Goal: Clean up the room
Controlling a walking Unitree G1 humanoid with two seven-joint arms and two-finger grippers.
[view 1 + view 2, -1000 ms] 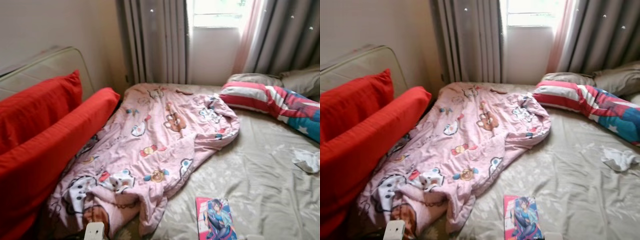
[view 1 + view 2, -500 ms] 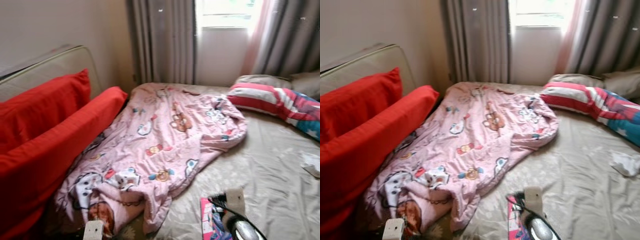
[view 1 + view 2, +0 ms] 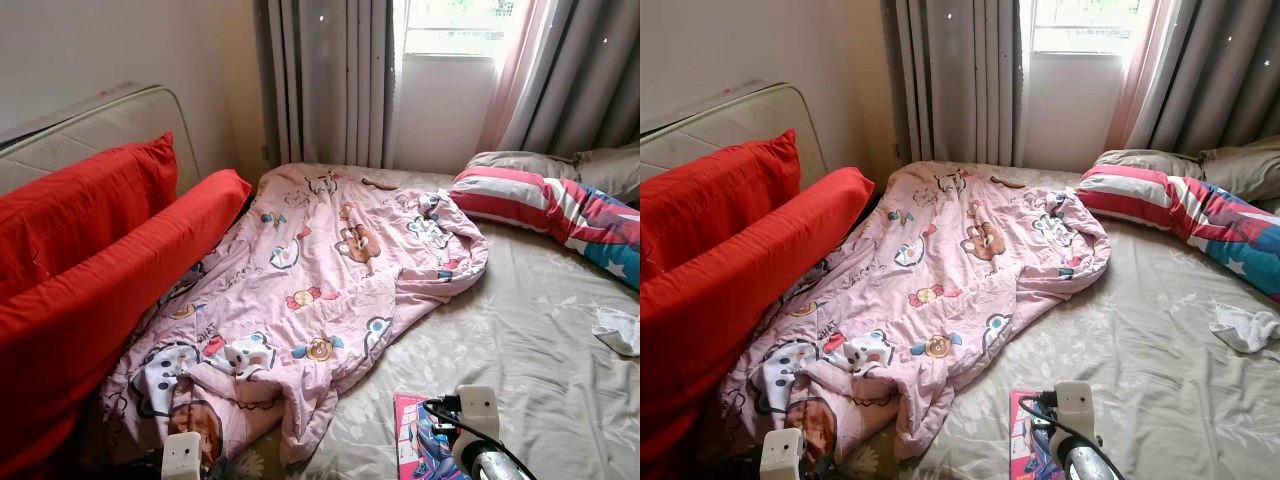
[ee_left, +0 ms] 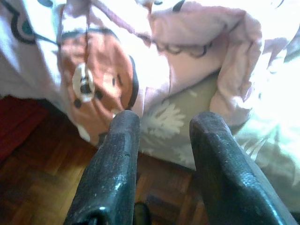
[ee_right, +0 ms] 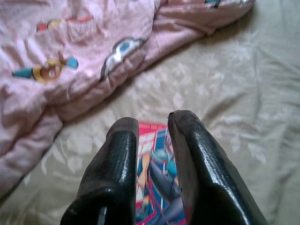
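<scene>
We can read no text anywhere; the book cover at the lower middle and the pink blanket show cartoon pictures, no legible lettering.

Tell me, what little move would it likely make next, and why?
Probably lower the right gripper onto the comic book. Its fingers are open and hover well above the book, which lies loose on the bed sheet beside the pink blanket.
</scene>
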